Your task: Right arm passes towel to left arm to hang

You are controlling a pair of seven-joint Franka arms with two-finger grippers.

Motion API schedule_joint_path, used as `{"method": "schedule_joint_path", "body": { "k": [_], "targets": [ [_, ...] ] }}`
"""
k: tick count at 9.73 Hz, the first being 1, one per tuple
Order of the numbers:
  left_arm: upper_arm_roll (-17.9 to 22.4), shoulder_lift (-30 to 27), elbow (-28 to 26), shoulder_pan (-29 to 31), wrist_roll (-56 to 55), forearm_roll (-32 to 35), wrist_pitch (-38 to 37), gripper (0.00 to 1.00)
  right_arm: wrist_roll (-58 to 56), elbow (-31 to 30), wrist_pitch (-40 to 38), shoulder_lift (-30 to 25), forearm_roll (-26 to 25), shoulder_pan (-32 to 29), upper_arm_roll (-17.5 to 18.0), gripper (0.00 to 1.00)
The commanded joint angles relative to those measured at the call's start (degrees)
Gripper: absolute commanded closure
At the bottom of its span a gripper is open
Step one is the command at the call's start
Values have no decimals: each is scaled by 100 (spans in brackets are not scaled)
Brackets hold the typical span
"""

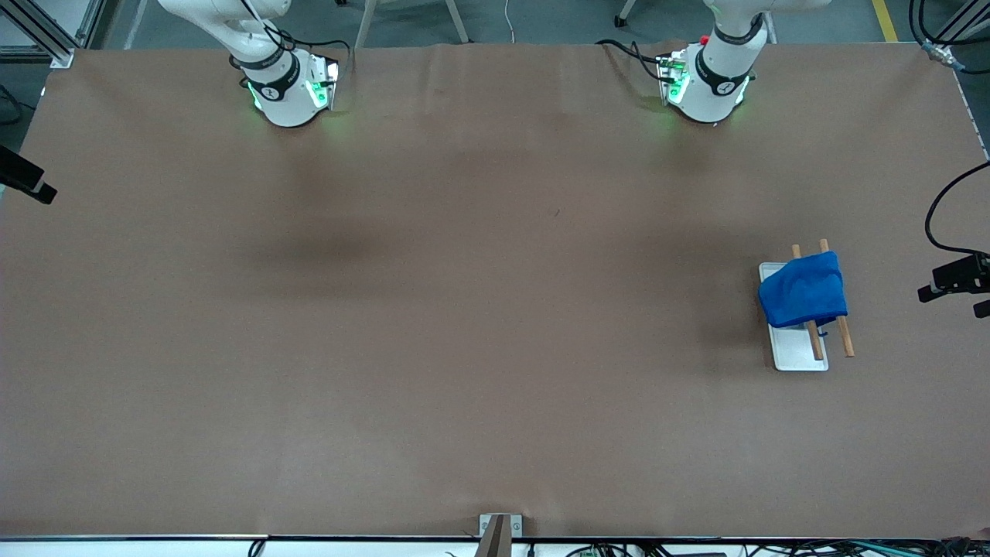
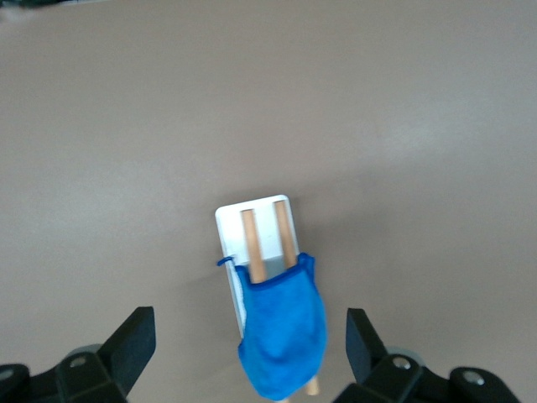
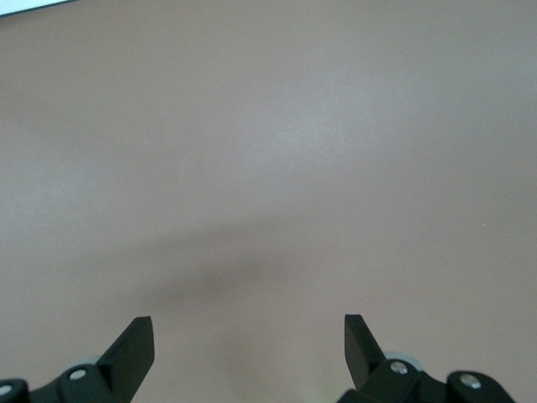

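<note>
Towel (image 1: 803,289) draped over the two rods (image 1: 844,336) above the tray (image 1: 800,357), hanging apparently complete; left gripper (image 2: 250,342) high over it and right gripper (image 3: 248,346) over bare table, both released and empty.

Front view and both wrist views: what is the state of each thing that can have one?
towel: draped over the two wooden rods, held by no gripper.
white tray: flat on the table, under the rods.
left gripper: fingers open, above the towel.
right gripper: fingers open, holding nothing, over bare table.
</note>
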Motion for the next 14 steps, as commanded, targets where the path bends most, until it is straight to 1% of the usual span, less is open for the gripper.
{"method": "schedule_joint_path", "body": {
  "k": [1,2,3,4,5,7,8,10,11,13,14],
  "targets": [
    [-684,-448,-293,11,-481,584,24,0,-1,-38,43,-68,-63,-41,36,0],
    [-887,-650,-363,11,-822,629,-2,0,-54,-38,18,-68,-98,-32,44,0],
    [-1106,-843,-398,20,-1156,716,-238,0,-263,-64,-43,-77,-107,-41,45,0],
    [-1317,-1080,-416,11,-1534,1013,-475,0,-396,-56,-87,-77,-107,-41,45,0],
    [-1537,-1161,-416,11,-1816,1103,-660,0,-423,-56,-105,-77,-107,-41,45,0],
    [-1784,-1441,-346,20,-1907,1253,-1091,0,-467,-47,-227,-77,-107,-49,27,0],
    [-1794,-1486,-302,20,-1924,1262,-1197,0,-458,-56,-342,-77,-107,-32,27,0],
    [-1777,-1425,267,2,-2021,1279,-1355,0,-406,-47,-387,-77,-107,3,53,0],
    [-1776,-1434,400,2,-2038,1314,-1608,0,-406,-47,-378,-77,-107,3,53,0],
    [-1785,-1626,331,29,-2493,1341,-2118,0,-397,-38,-369,-77,-107,3,45,0],
    [-1785,-1688,226,11,-2522,1350,-2121,0,-397,-29,-360,-68,-107,-5,45,0]
  ]
}}
